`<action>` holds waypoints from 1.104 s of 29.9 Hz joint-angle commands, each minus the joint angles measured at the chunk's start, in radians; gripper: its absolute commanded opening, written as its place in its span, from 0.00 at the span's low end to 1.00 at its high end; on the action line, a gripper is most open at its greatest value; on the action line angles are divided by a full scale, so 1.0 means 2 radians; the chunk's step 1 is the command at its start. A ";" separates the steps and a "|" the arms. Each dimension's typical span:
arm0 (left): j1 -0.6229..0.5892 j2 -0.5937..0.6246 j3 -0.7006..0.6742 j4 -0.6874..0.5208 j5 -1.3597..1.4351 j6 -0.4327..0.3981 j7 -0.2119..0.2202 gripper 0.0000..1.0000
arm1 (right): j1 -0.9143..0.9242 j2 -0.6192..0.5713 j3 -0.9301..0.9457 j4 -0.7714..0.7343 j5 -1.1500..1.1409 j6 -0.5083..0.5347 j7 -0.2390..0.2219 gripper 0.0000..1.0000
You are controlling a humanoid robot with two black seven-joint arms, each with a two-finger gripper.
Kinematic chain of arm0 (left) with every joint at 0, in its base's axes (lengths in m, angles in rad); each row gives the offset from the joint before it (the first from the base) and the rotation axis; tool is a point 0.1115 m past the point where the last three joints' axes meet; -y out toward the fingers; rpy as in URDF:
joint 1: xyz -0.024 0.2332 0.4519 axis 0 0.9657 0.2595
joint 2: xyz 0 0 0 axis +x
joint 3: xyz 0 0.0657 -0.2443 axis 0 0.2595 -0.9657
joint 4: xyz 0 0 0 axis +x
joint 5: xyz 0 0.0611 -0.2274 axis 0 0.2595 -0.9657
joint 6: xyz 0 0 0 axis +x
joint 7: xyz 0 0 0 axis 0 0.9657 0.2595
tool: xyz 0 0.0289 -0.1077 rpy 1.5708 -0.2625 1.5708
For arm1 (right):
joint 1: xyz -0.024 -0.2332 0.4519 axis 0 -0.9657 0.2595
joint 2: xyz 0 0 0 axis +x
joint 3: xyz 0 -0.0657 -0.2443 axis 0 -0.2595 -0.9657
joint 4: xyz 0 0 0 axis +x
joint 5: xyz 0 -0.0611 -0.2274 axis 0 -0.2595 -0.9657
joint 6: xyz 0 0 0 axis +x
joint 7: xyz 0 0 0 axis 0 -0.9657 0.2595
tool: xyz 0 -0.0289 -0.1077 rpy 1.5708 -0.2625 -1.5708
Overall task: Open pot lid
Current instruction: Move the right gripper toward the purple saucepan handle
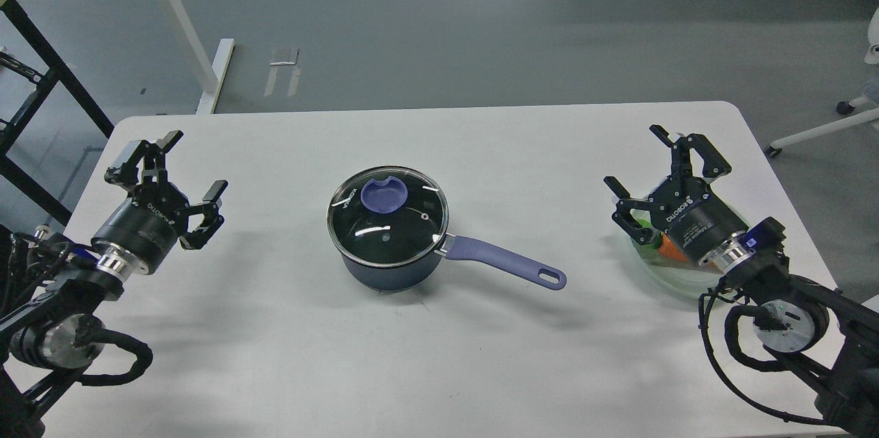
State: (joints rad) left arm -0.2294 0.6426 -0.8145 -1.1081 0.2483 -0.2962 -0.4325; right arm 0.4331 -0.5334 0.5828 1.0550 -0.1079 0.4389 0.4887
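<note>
The dark navy pot [391,272] stands in the middle of the white table, its long periwinkle handle [508,264] pointing right. The clear glass lid [395,228] with a steel rim rests flat on the pot; its flat blue knob [383,195] sits toward the lid's far side. My left gripper [193,169] hovers open at the table's left, well apart from the pot, nothing between its fingers. My right gripper [636,160] is open at the right, also empty, raised over a pale green plate.
The pale green plate [676,280] with an orange toy carrot [671,246] lies under my right arm near the table's right edge. Beyond the table's far edge is grey floor, with a white desk leg [182,26] at upper left.
</note>
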 commanded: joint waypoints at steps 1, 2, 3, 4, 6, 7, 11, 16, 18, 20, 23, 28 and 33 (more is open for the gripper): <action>0.006 0.002 -0.001 0.005 -0.003 0.001 -0.001 0.99 | 0.001 0.001 -0.001 0.001 -0.001 -0.008 0.000 1.00; 0.007 0.003 -0.001 0.005 -0.003 0.002 0.001 0.99 | 0.001 -0.001 -0.001 0.002 -0.001 -0.010 0.000 1.00; 0.007 0.005 -0.001 0.005 -0.002 0.003 0.004 0.99 | 0.001 -0.003 -0.001 0.002 -0.001 -0.010 0.000 1.00; 0.007 0.006 -0.001 0.005 -0.003 0.005 0.005 0.99 | 0.001 -0.006 -0.001 0.005 -0.002 -0.010 0.000 1.00; 0.007 0.014 -0.001 0.005 -0.003 0.005 0.005 0.99 | 0.004 -0.020 0.000 0.014 -0.017 -0.010 0.000 1.00; 0.006 0.018 0.000 0.005 -0.003 0.005 0.005 0.99 | 0.013 -0.037 -0.001 0.025 -0.031 -0.011 0.000 1.00; 0.000 0.026 0.001 0.006 -0.003 0.002 -0.004 0.99 | 0.060 -0.098 -0.016 0.081 -0.127 -0.029 0.000 1.00; -0.015 0.034 0.002 0.006 0.004 0.005 -0.018 0.99 | 0.136 -0.163 -0.059 0.166 -0.282 -0.051 0.000 1.00; -0.017 0.034 0.002 0.006 0.004 0.005 -0.022 0.99 | 0.164 -0.177 -0.078 0.200 -0.349 -0.075 0.000 1.00; -0.019 0.034 0.002 0.005 0.004 0.004 -0.028 0.99 | 0.196 -0.186 -0.114 0.226 -0.420 -0.110 0.000 1.00; -0.019 0.035 0.002 0.002 0.004 0.004 -0.028 0.99 | 0.250 -0.187 -0.204 0.252 -0.535 -0.174 0.000 1.00; -0.019 0.043 0.002 0.000 0.003 0.001 -0.028 0.99 | 0.285 -0.181 -0.307 0.265 -0.692 -0.284 0.000 1.00; -0.019 0.043 0.002 -0.003 0.004 -0.001 -0.028 0.99 | 0.287 -0.173 -0.317 0.261 -0.732 -0.296 0.000 1.00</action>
State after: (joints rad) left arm -0.2669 0.7279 -0.8111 -1.1097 0.2552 -0.2961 -0.4887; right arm 1.0019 -0.8873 -0.0388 1.5812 -1.5375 -0.1453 0.4889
